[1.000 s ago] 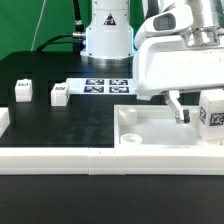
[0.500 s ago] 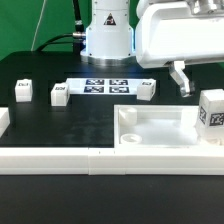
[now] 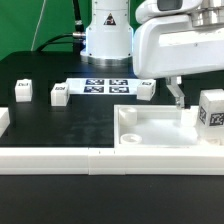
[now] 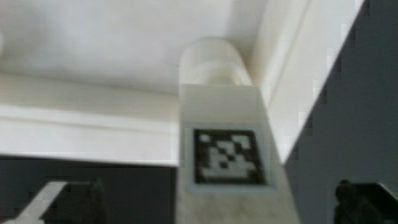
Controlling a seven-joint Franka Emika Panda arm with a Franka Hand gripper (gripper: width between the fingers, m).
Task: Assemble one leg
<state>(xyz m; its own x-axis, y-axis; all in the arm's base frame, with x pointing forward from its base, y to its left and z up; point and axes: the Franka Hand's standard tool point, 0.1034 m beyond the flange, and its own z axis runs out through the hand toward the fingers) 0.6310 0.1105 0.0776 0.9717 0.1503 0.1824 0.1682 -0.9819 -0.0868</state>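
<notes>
My gripper (image 3: pixel 178 95) hovers over the tray-shaped part (image 3: pixel 160 128), jaws spread wide and holding nothing. The leg (image 4: pixel 228 140) stands upright at the tray's corner (tag facing my wrist camera), framed between my fingers (image 4: pixel 64 200), I judge for seating there.

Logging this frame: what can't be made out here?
Exterior view: one finger of the gripper shows; the other is out of frame past the right edge.
Exterior view: the leg on the tray is cut by the view's right edge.
Wrist view: the leg's tag is blurred; both fingertips are cropped.
</notes>
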